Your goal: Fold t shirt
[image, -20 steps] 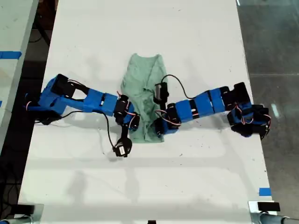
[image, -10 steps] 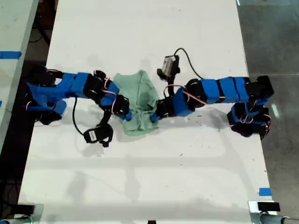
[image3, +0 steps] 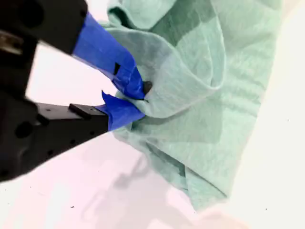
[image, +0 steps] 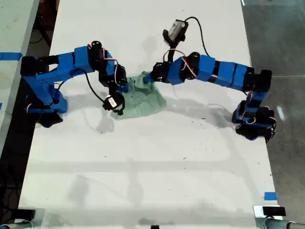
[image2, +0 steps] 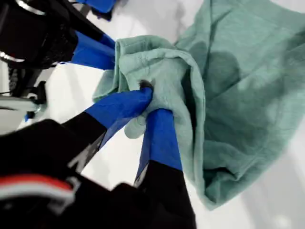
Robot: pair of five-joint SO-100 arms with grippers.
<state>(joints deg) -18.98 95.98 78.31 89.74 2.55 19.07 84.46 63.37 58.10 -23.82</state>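
Over the white table (image: 200, 157), my first gripper (image2: 151, 106) and my second gripper (image3: 136, 101) each pinch the t shirt's (image: 143, 98) edge shut, carrying it across to fold

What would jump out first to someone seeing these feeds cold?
The pale mint t shirt, bunched in the upper middle of the white table in the exterior view, with two blue arms meeting over it from either side. Up close, my first tool and my second tool each pinch a fold of the cloth. A blue tape mark sits near the exterior view's lower right.
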